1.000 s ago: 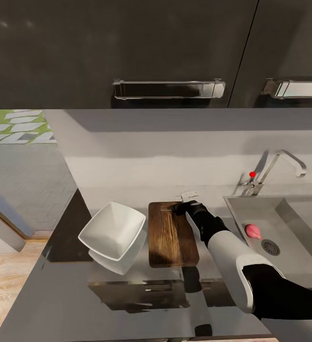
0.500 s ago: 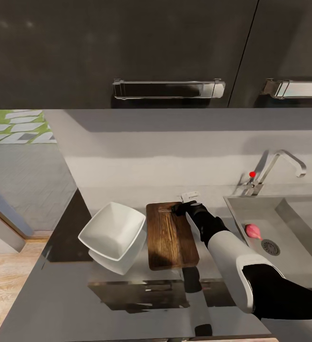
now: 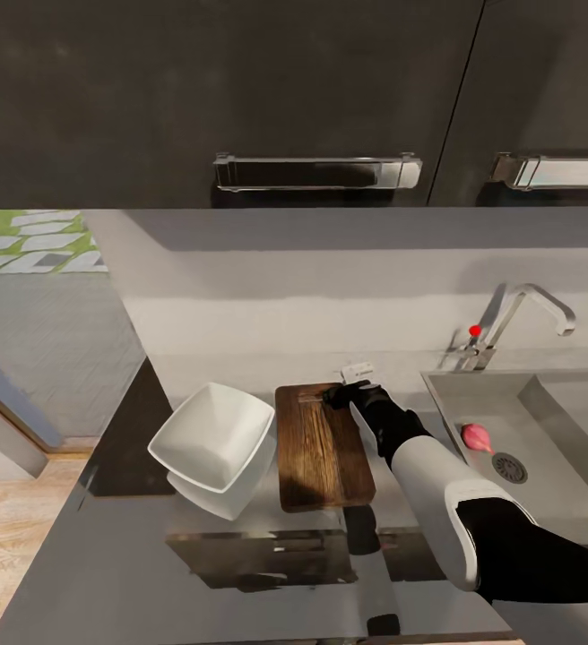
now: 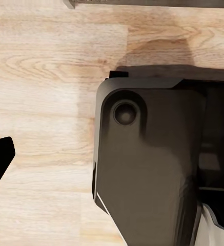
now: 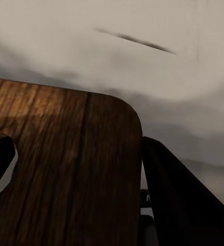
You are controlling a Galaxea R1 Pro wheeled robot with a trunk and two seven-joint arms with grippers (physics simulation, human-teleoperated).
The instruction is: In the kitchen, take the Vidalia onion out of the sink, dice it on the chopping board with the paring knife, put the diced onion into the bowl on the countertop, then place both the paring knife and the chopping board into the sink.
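Head view: the right gripper (image 3: 339, 393) reaches over the far right corner of the chopping board (image 3: 321, 448), which lies on the countertop (image 3: 106, 555) just beside the bowl (image 3: 213, 436). Right wrist view: the fingers (image 5: 178, 200) stand spread, straddling the board's rounded corner. The Vidalia onion (image 3: 478, 436) rests in the sink (image 3: 554, 421) near the drain, below the tap (image 3: 518, 318) with its red knob. No legible writing. Left gripper: state indeterminable
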